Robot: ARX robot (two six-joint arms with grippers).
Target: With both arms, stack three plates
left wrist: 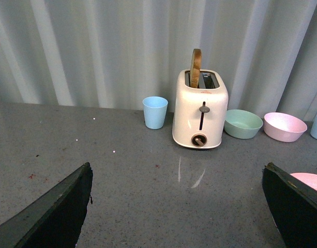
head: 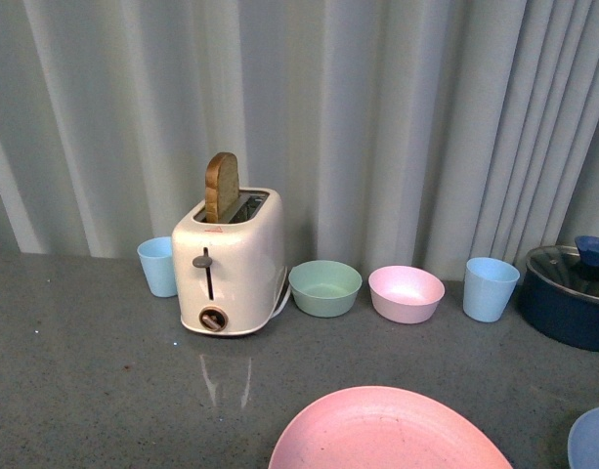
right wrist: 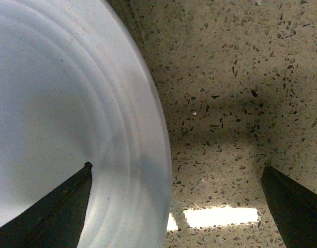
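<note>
A pink plate lies at the near edge of the grey counter in the front view, cut off by the frame. The rim of a light blue plate shows at the bottom right corner. No arm appears in the front view. In the left wrist view my left gripper is open above bare counter, with an edge of the pink plate by one finger. In the right wrist view my right gripper is open, straddling the rim of the light blue plate; one finger is over the plate, the other over the counter. The cream-beige plate is out of view.
A cream toaster with a slice of bread stands mid-counter against the curtain. Beside it are a blue cup, a green bowl, a pink bowl, another blue cup and a dark blue lidded pot.
</note>
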